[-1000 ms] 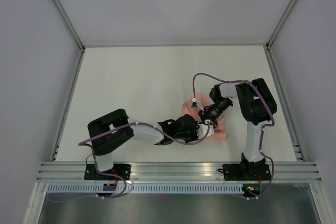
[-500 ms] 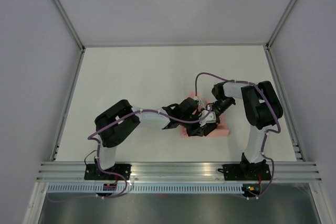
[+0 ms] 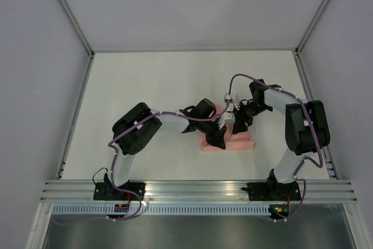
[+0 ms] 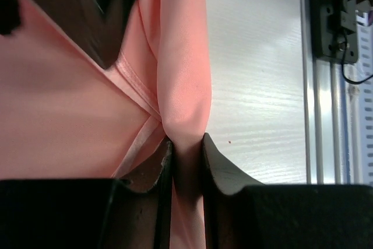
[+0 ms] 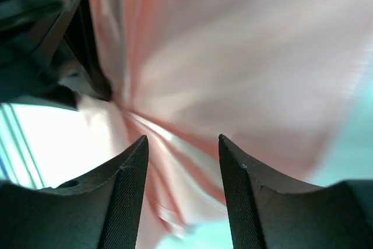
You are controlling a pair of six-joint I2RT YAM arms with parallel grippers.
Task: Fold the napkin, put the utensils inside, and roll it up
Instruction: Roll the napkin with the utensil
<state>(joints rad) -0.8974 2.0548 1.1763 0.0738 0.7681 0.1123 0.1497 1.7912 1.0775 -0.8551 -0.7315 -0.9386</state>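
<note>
The salmon-pink napkin (image 3: 242,142) lies bunched in a short band right of the table's middle. My left gripper (image 3: 217,137) reaches in from the left and is shut on a narrow fold of the napkin (image 4: 180,86), the cloth squeezed between its fingertips (image 4: 186,147). My right gripper (image 3: 236,124) hovers just above the napkin's far edge; in the right wrist view it stands open (image 5: 183,144) with nothing between its fingers, and the pink cloth (image 5: 245,56) looks blurred beyond them. The utensils are hidden or out of view.
The white table (image 3: 145,86) is bounded by grey side walls and metal frame posts. An aluminium rail (image 3: 198,189) carrying both arm bases runs along the near edge, and the rail (image 4: 317,86) also shows in the left wrist view, with a cable beside it.
My right gripper has opened, let go of the napkin and drawn back up and to the right. The left arm's elbow swung farther from the rail, its gripper staying shut on the cloth.
</note>
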